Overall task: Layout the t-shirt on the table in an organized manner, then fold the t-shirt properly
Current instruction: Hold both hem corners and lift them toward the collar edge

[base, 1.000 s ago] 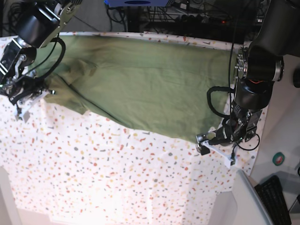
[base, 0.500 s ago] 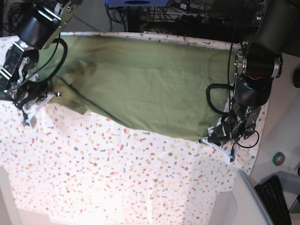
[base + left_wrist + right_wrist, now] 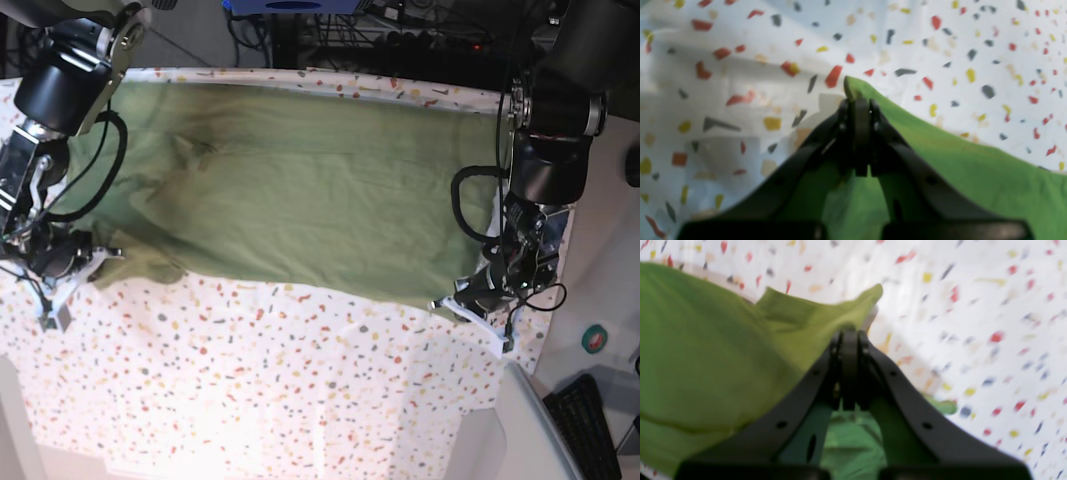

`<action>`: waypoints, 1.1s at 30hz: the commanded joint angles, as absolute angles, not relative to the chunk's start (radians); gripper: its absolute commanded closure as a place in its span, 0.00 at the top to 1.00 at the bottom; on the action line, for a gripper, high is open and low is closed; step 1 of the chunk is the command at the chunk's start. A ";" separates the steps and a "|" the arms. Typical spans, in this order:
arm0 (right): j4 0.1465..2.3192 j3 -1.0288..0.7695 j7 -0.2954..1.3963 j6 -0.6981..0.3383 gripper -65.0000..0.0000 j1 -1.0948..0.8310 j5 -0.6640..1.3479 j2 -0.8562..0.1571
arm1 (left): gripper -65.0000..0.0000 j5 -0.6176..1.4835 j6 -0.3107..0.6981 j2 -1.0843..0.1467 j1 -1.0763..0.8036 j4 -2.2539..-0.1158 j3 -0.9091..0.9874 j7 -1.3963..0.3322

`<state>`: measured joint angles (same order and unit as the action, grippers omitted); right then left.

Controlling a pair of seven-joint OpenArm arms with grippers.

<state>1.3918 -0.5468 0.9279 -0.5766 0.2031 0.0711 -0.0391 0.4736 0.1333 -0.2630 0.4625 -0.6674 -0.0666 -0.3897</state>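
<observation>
Green t-shirt (image 3: 300,190) pinched by both claws.

Matt green cloth t-shirt (image 3: 300,190)

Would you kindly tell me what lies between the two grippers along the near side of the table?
In the base view, the t-shirt's near hem runs from the right gripper to the left gripper; both pinch it.

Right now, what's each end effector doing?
Left end effector: closed on the t-shirt corner.
Right end effector: closed on the t-shirt edge.
</observation>
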 commanded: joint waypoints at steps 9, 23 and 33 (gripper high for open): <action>1.250 -0.545 0.671 -0.581 0.00 0.262 0.077 -0.076 | 0.00 0.489 0.139 -0.300 0.406 -0.822 -0.061 -0.374; 0.865 -0.545 0.274 -0.581 0.00 0.332 0.073 -0.160 | 0.00 0.489 0.139 -0.302 0.377 -0.839 -0.059 -0.374; 0.673 -0.545 0.079 -0.581 0.00 0.414 0.073 -0.205 | 0.00 0.489 0.139 -0.302 0.377 -0.839 -0.059 -0.374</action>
